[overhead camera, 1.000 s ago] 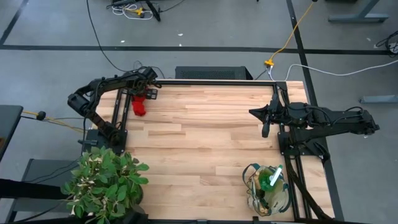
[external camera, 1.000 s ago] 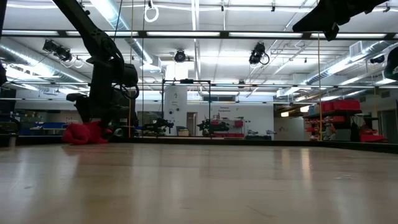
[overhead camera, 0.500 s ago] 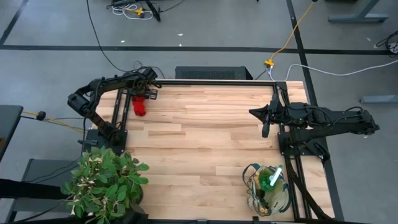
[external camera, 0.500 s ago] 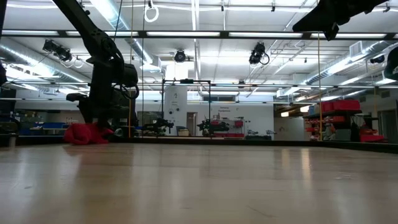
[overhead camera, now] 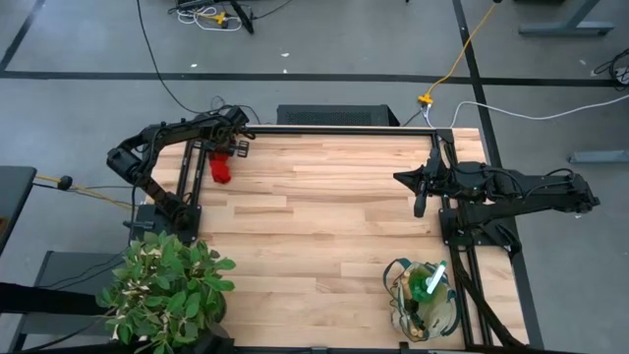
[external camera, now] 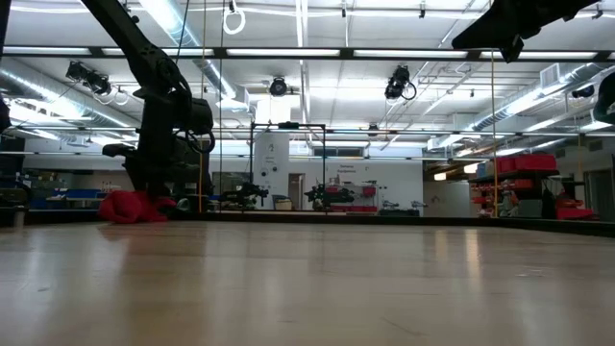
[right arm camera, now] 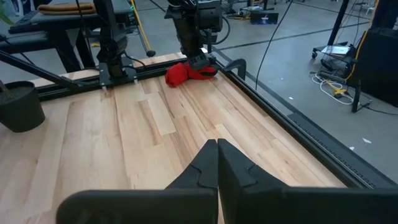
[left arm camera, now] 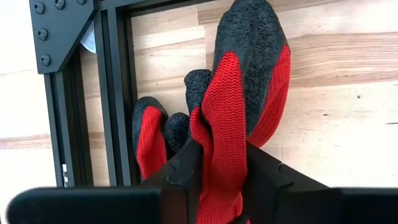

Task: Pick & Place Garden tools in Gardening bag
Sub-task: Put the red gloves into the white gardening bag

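Pale wooden plank tabletop (overhead camera: 324, 216) under us; our left gripper (left arm camera: 221, 171) pinches the red-and-black knit gloves (left arm camera: 239, 93), our right gripper (right arm camera: 217, 163) hangs closed; ceiling striplights beyond.

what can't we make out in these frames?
- Bag contents, high view: too small; only a green-and-white item stands out.
- Red gloves, left wrist view: cuffs cut off by the frame edge behind the left gripper; one glove or two is unclear.
- Bag and plant, low view: out of frame.
- Right gripper: waits shut above bare table.
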Controlling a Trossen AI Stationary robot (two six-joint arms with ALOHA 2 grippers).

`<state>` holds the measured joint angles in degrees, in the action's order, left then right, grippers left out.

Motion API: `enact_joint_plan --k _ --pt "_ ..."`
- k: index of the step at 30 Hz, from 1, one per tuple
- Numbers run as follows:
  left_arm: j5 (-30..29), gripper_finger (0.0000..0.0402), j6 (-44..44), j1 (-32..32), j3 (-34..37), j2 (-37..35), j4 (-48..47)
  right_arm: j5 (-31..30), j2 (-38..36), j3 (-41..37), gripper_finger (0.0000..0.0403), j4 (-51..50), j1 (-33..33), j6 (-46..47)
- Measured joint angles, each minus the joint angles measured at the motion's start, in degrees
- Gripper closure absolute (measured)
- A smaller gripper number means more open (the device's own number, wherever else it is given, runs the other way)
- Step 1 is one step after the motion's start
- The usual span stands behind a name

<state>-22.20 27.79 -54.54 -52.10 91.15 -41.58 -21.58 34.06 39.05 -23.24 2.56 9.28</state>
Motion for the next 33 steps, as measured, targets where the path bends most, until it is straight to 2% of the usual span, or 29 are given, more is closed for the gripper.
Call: enact_joint_plan --k 16,33 --pt "3.3 0.0368 0.0 0.0 0.0 0.0 -0.3 0.0 0.0 0.0 0.04 0.0 0.0 0.1" --pt "9.9 0.0377 0.1 0.6 0.0 -1.9 -2.4 0.0 0.0 0.0 0.04 0.0 0.0 0.0"
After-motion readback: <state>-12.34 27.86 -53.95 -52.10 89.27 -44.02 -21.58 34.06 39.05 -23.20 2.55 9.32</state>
